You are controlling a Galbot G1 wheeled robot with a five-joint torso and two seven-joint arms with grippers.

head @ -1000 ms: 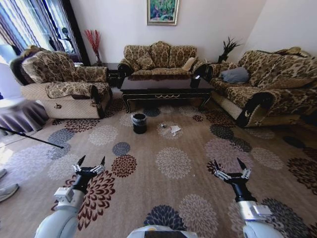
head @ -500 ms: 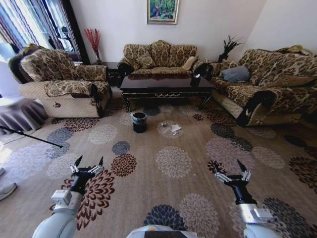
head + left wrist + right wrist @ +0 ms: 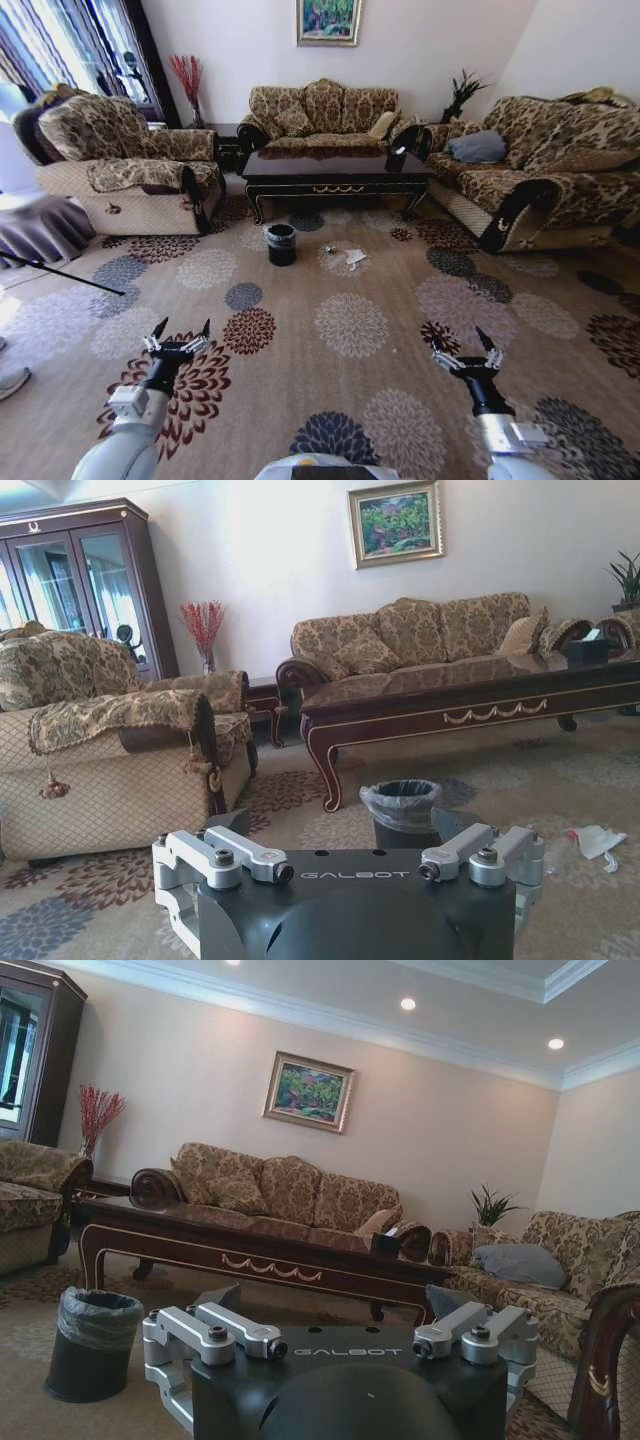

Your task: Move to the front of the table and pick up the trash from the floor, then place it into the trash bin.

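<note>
The long dark table [image 3: 338, 170] stands ahead, in front of the middle sofa. On the carpet before it sits the round black trash bin [image 3: 281, 244] with a clear liner. To its right lies the trash: a white paper scrap [image 3: 354, 259] and a tiny silvery piece [image 3: 329, 250]. My left gripper [image 3: 183, 328] and right gripper [image 3: 458, 340] hang low near me, both open and empty, far short of the trash. The left wrist view shows the bin [image 3: 402, 810], the table [image 3: 470, 695] and the paper scrap [image 3: 597, 840]. The right wrist view shows the bin [image 3: 92, 1343] and the table [image 3: 250, 1250].
Patterned sofas flank the table: an armchair [image 3: 125, 175] on the left and a long sofa [image 3: 540, 185] on the right. A draped round table [image 3: 30, 220] stands far left. A thin dark rod [image 3: 60, 275] crosses the floor. Open flowered carpet [image 3: 350, 325] lies between me and the trash.
The whole head view has shifted slightly, so the camera has moved; table and bin sit a touch differently in frame. Both arms hold the same pose with fingers spread.
</note>
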